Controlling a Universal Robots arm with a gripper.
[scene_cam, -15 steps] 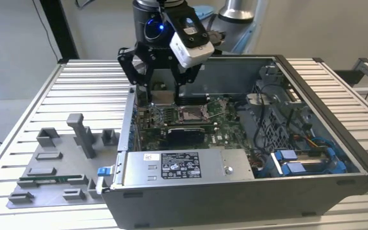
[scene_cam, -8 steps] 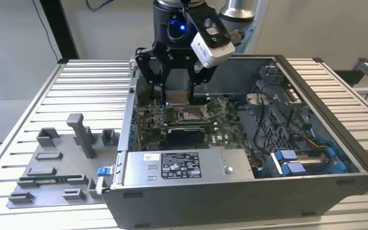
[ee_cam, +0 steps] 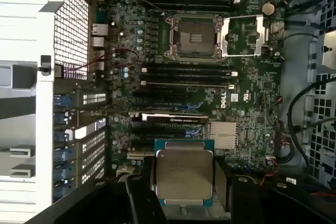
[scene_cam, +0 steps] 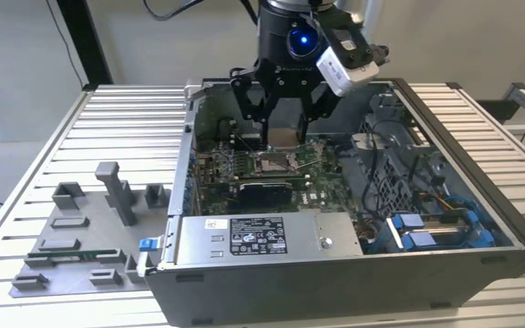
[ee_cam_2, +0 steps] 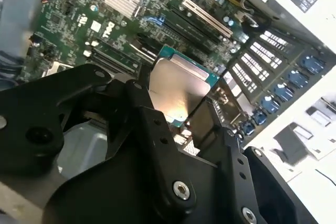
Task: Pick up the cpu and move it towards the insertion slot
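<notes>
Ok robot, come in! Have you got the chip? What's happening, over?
Gripper shut on the cpu, held above the motherboard. Insertion slot open, load plate flipped aside. Nothing between chip and slot. Over.

Even, bright room light — glare on the cpu [ee_cam_2: 176, 90] lid, dim case [scene_cam: 481, 205] interior.

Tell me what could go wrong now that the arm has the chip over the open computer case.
The pincer grips the square silver-topped, teal-rimmed cpu only by its edges, so it might slip or tilt. The square metal-framed insertion slot has an open pin grid, which a crooked approach could bend. Its raised silvery load plate and the black memory sticks beside it could be struck.
</notes>
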